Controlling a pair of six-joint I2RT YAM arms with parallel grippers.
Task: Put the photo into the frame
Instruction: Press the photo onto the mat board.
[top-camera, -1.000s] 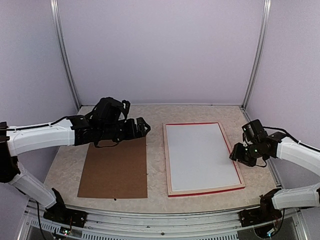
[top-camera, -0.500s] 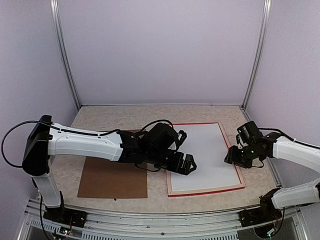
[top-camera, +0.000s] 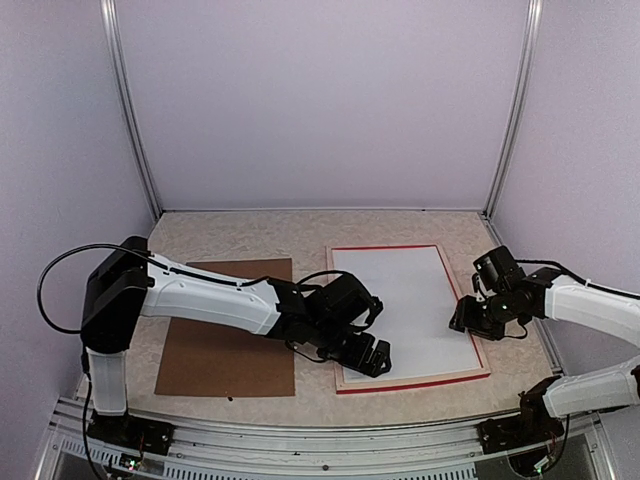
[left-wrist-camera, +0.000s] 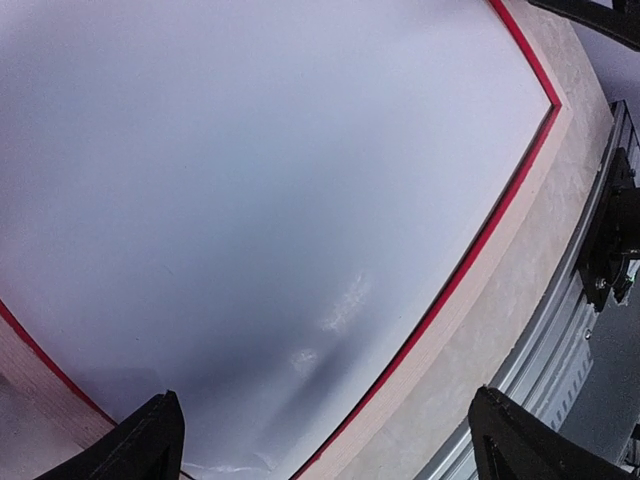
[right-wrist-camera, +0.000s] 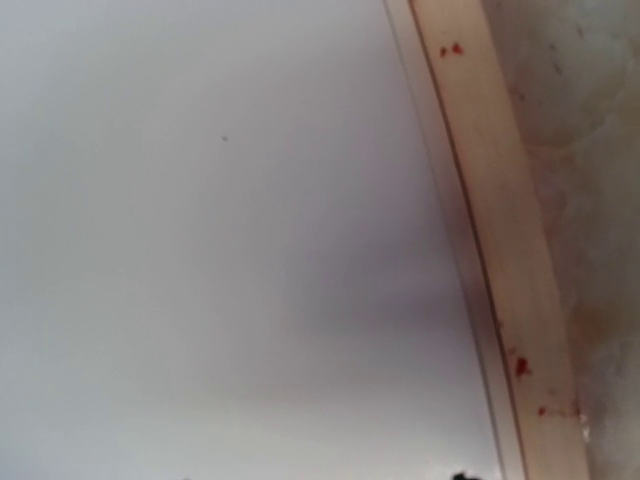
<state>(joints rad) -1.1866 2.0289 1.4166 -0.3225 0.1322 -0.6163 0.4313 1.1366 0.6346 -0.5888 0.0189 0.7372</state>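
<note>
1. The frame (top-camera: 420, 381) lay back-up, filled by a white sheet (top-camera: 400, 310), possibly the photo face down.
2. The left gripper (top-camera: 376, 358) hovered over the frame's near-left corner, jaws wide apart.
3. The right gripper (top-camera: 468, 320) sat at the frame's right rim; its jaws were part open.
4. Likely step: seating the sheet. Next it would need pressing flat.

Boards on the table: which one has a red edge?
The frame on the right, white inside with a red edge. The brown board on the left has none.

Even soft light, overhead view sharp; left wrist view bows frame (left-wrist-camera: 458, 290) edge, faint glare patch; right wrist view blurry, shadowed low
</note>
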